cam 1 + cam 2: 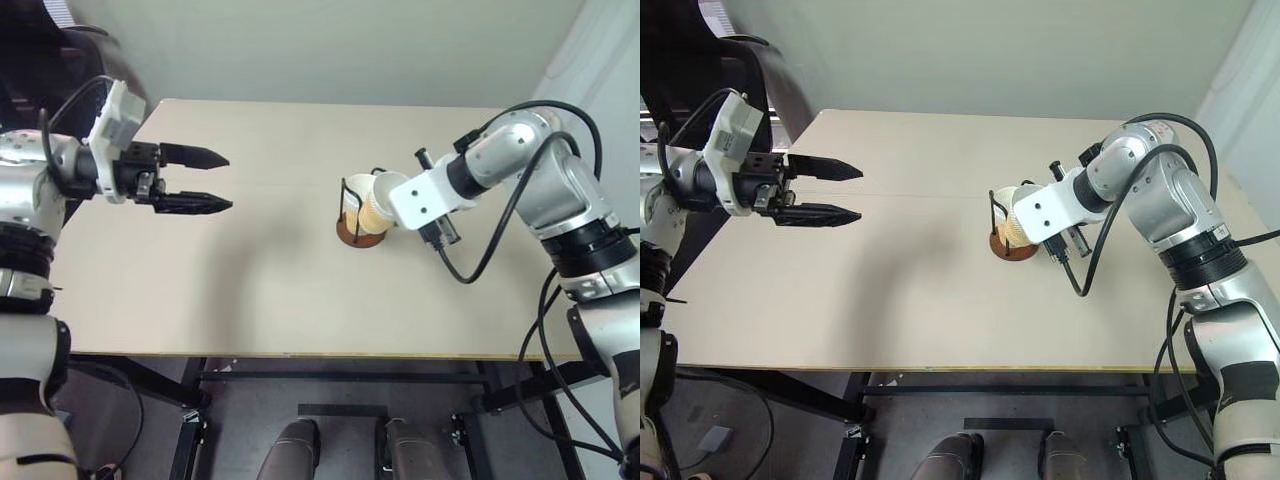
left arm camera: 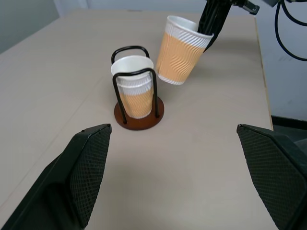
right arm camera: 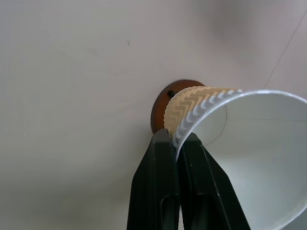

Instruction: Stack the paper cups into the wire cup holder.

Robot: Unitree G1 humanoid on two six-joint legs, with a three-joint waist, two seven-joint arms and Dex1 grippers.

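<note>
Beside pale wall, beige table (image 1: pixel 250 290); left pincer (image 1: pixel 215 180) agape, right pincer (image 3: pixel 176 143) clamping cup (image 2: pixel 181 50)

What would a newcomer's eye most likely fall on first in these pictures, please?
Probably the tilted paper cup, pinched at its rim by the shut right gripper and held in the air just beside the wire holder near the middle of the table. A cup already stands upright inside that holder. The left gripper hangs open over the table's left side, apart from both.
</note>
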